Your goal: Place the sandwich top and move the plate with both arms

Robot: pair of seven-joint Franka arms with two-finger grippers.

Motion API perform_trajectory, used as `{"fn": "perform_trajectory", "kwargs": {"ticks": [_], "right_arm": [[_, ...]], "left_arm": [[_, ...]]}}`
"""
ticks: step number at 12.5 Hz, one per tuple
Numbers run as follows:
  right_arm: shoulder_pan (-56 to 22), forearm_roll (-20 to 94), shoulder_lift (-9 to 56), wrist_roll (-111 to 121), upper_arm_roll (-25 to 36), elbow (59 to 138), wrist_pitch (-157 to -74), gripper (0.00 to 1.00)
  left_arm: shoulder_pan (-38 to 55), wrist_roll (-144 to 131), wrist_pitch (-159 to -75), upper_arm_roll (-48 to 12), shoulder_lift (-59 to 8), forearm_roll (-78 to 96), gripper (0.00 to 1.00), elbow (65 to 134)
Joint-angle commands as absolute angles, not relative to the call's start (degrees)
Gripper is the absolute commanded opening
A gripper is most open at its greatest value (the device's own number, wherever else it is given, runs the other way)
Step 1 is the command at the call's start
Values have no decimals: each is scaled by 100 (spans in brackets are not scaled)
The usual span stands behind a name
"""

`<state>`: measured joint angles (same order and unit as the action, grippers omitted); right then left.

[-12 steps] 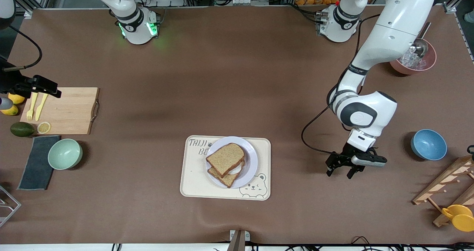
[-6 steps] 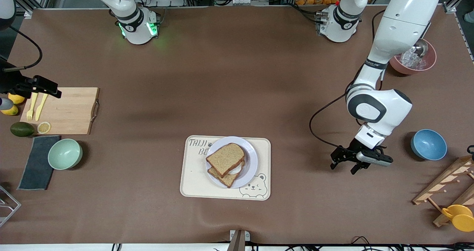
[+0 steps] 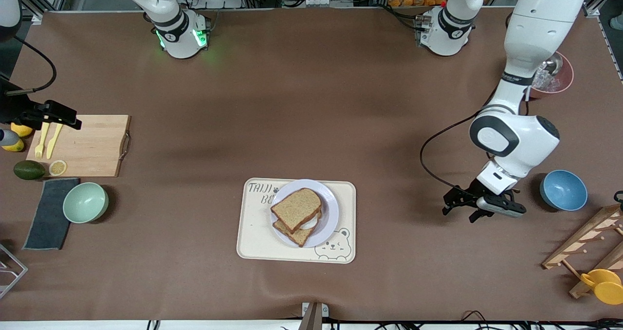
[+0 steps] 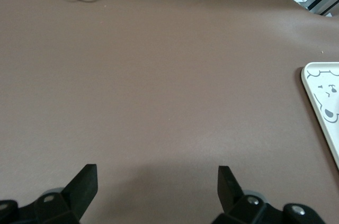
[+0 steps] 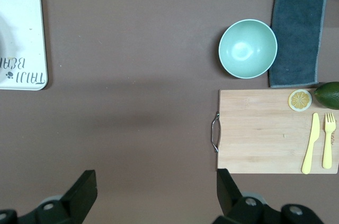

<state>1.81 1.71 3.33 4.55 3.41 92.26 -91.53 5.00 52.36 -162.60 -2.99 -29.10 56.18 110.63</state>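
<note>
Sandwich top (image 3: pixel 296 209) lies w/ a tilt on the egg slice on the plate (image 3: pixel 330 213), lower centre of the front view, plate on the bear tray (image 3: pixel 256 245). Left gripper (image 3: pixel 461 210) hangs at lower right over bare table, fingers spread (empty). Right gripper (image 5: pixel 153 195) at the left edge by the cutting board (image 3: pixel 95 145), fingers also apart.
</note>
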Motion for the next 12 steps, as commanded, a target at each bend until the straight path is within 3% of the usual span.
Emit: {"fn": "perform_trajectory", "kwargs": {"ticks": [1,7,12], "right_arm": [[167,70,334,343,352,9220,-9123,100],[167,79,334,334,360,9228,-9114,100],[167,79,334,334,360,9220,-9097,100]], "left_arm": [[571,4521,-15743,-10,-2357,4925,100,11460],[554,2051,-13978,395,-1540,2289,100,11251],[527,363,-11737,369,-784,573,100,10477]]}}
